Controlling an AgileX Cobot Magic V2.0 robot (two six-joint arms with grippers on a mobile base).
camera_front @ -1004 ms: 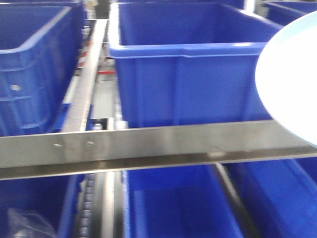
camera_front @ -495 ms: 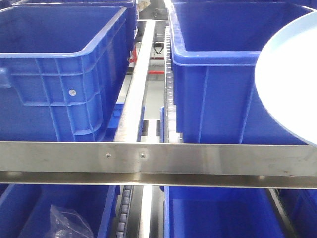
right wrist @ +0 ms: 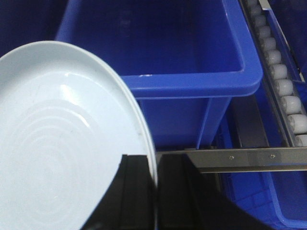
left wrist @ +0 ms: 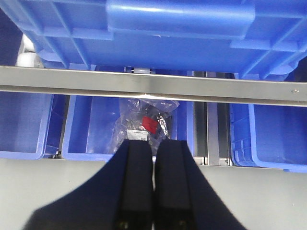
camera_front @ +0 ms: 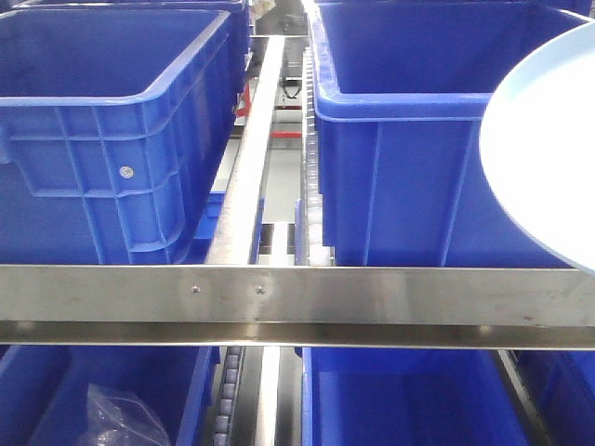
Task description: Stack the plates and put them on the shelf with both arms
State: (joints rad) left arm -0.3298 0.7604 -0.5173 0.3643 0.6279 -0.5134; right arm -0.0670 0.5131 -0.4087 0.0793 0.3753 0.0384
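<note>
A pale bluish-white plate (right wrist: 62, 139) stands tilted on edge, and my right gripper (right wrist: 156, 158) is shut on its rim. The same plate (camera_front: 544, 149) fills the right edge of the front view, raised in front of the upper blue crates. The shelf shows as a brushed steel rail (camera_front: 297, 302) running across the front view. That rail (right wrist: 249, 157) lies just beyond the right fingers. My left gripper (left wrist: 153, 143) is shut with nothing in it, low over a grey surface (left wrist: 43, 187) in front of the shelf rail (left wrist: 144, 84).
Large blue crates (camera_front: 112, 130) (camera_front: 409, 139) sit on the upper level, with a steel divider (camera_front: 246, 167) and roller track (right wrist: 283, 86) between them. More blue crates (left wrist: 91, 120) sit on the lower level; one holds a clear plastic bag (left wrist: 144, 122) with something red inside.
The front view has swung and levelled: the rail was slanted and is now horizontal, and the crates have shifted across the frame. The plate stays at the right edge.
</note>
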